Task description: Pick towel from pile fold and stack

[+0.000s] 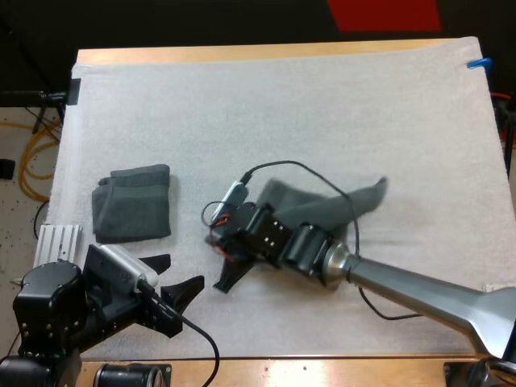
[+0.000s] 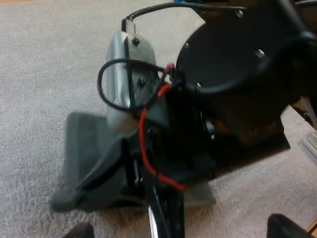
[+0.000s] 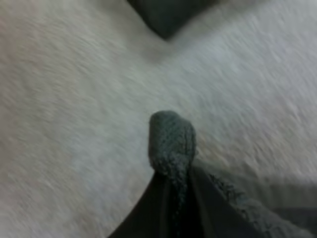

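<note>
Left gripper [image 1: 173,280] sat spread, holding nothing, at lower left. Right gripper [image 1: 232,276] pinched a bunched edge of the loose towel [image 1: 310,205] mid-frame. Folded stack [image 1: 133,203] lay at left. Towel looked soft, light and floppy, so probably best gripped at the corners.

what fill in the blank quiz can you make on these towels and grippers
1. The loose towel is pinched by the ____ arm's fingers.
2. The left gripper has its fingers ____, clear of any towel.
3. The folded towel lies on the mat, nearer the ____ arm.

Missing words: right; open; left
</note>
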